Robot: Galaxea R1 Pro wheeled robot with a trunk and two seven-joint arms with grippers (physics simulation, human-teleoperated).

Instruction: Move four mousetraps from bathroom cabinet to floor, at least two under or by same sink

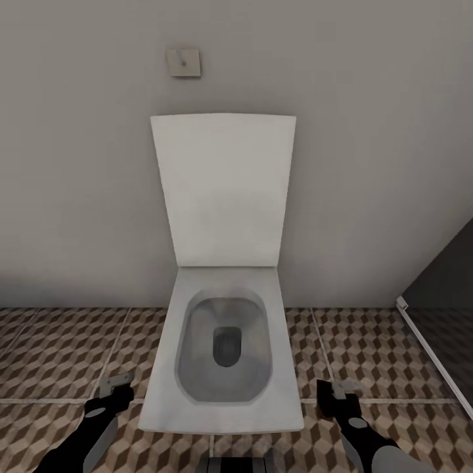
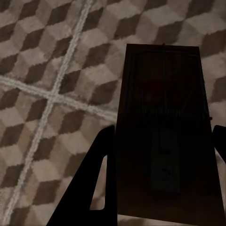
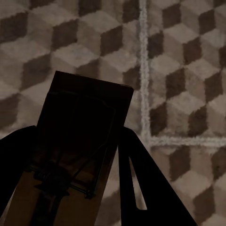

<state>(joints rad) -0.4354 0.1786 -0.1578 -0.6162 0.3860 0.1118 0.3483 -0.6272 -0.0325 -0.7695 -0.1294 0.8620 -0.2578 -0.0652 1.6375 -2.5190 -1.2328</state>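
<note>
Risking a bad drop in front of the toilet [image 1: 223, 341], no sink in sight: left tool [image 2: 162, 155] pinching one mousetrap [image 2: 165, 122], right tool [image 3: 70, 155] pinching another mousetrap [image 3: 77, 141], both above the bathroom floor [image 1: 59, 355], liable to slip or snap.

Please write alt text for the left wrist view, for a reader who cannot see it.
A mousetrap, a flat board with a wire spring and faint red spot, is held between the dark fingers of the left hand, in deep shadow. Below lies the floor, tiled in a brown-and-beige cube pattern with pale grout lines.
</note>
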